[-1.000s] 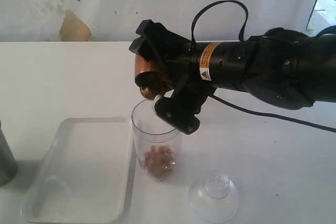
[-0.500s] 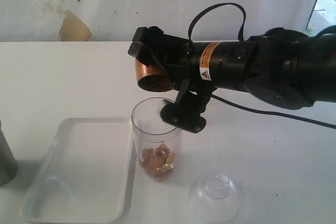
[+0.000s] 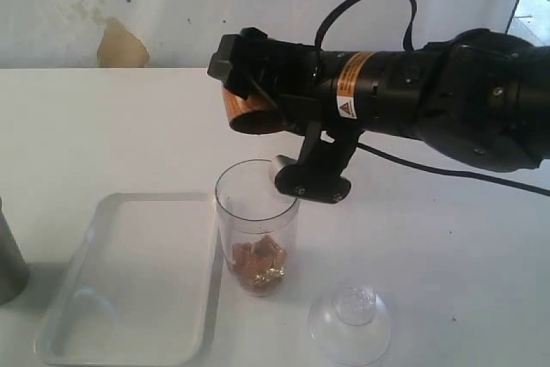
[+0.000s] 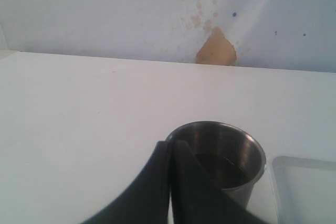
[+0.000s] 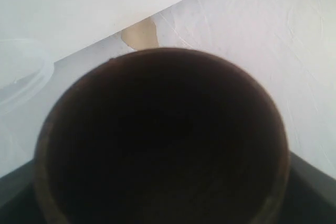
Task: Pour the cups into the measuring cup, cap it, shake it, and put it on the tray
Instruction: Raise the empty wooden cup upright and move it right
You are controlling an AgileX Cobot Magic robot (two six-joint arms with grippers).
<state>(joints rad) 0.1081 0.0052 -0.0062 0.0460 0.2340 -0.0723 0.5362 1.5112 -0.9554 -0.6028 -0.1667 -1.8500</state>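
Right jaws: gripping wooden cup (image 3: 247,111) over measuring cup (image 3: 256,228)
Left jaws: shut
Label: arm sticker (image 3: 351,83) unreadable
Change: cup lifted higher

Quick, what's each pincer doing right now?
Left pincer: closed, holding nothing.
Right pincer: holding the brown wooden cup.

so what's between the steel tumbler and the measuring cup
The white tray lies between them, its rim close beside the measuring cup; the steel tumbler stands off its other end. The exterior view shows this.
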